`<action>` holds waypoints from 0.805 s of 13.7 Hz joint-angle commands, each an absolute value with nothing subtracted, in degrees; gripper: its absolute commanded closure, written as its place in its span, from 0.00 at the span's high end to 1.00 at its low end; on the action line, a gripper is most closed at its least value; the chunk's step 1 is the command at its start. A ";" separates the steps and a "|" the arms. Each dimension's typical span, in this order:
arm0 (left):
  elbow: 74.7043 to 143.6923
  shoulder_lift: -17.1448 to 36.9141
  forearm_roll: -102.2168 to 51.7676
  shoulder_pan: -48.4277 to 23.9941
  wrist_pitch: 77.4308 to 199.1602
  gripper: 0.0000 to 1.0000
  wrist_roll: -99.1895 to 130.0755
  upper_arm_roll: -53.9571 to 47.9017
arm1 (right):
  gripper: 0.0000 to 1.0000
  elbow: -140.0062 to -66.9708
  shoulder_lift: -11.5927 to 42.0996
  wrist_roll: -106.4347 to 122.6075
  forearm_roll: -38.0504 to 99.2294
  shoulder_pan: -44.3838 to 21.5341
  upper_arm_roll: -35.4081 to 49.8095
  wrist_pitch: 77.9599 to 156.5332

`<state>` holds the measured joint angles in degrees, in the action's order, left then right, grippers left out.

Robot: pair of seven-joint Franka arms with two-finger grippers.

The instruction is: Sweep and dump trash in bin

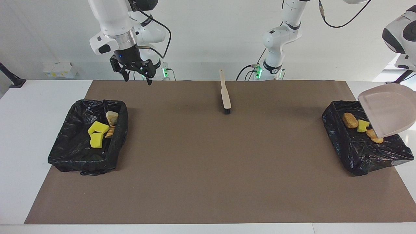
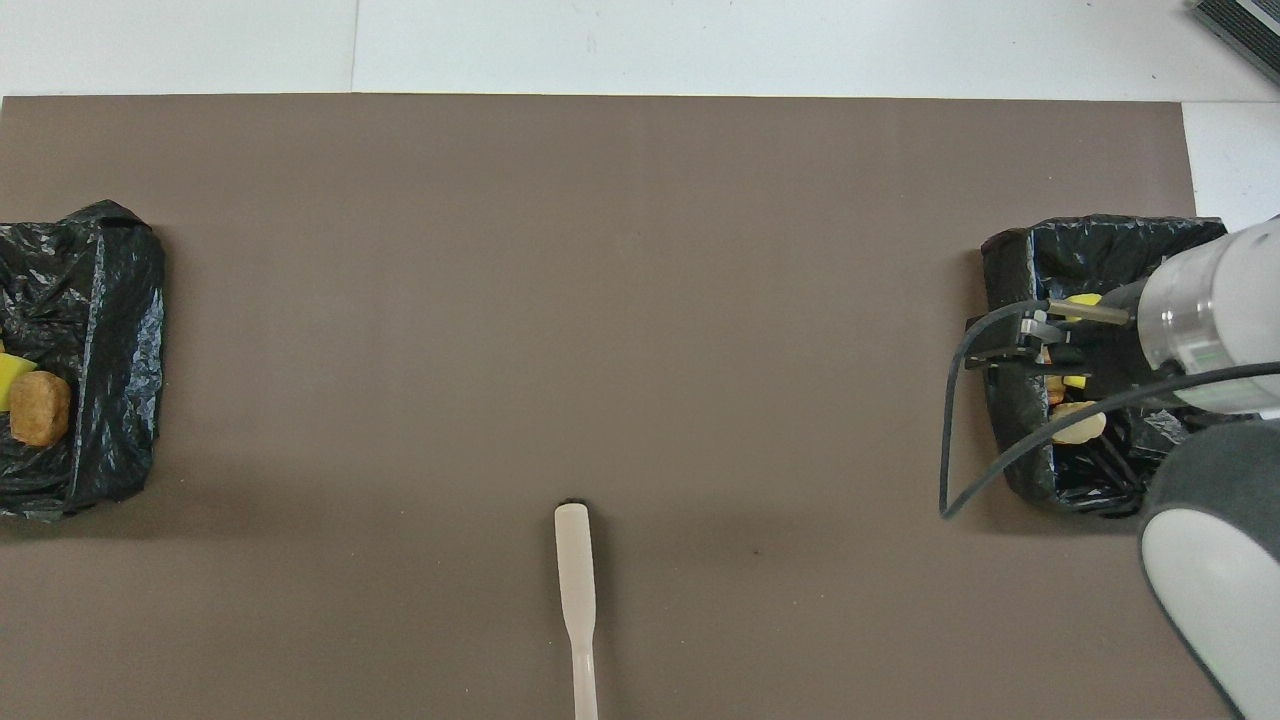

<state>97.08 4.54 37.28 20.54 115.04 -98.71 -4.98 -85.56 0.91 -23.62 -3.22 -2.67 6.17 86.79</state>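
Note:
The beige dustpan (image 1: 386, 110) is tilted, lip down, over the black-lined bin (image 1: 364, 152) at the left arm's end. A brown piece (image 1: 350, 120), a yellow chunk (image 1: 363, 125) and golden pieces (image 1: 373, 136) lie in that bin at the pan's lip. The left gripper is out of view past the frame edge. The right gripper (image 1: 136, 76) is open and empty, raised over the other black-lined bin (image 1: 61, 152), which holds yellow sponge chunks (image 1: 97, 134) and bread pieces (image 1: 112, 117). In the overhead view this gripper (image 2: 1020, 345) covers part of that bin (image 2: 1010, 260).
A beige brush (image 1: 225, 92) lies on the brown mat (image 1: 208, 169) midway between the bins, near the robots' edge, bristles pointing away from them; it also shows in the overhead view (image 2: 576, 580). White table borders the mat.

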 commanded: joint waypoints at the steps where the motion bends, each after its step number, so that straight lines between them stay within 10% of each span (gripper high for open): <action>1: 100.10 4.13 28.67 17.77 114.70 0.00 -96.34 -4.31 | 1.00 -79.72 4.13 -20.83 -5.80 -2.02 6.59 83.94; 11: 103.97 13.54 17.93 -0.95 118.12 0.00 -56.83 -4.31 | 1.00 -89.28 -2.45 -16.96 -0.61 1.41 5.54 84.11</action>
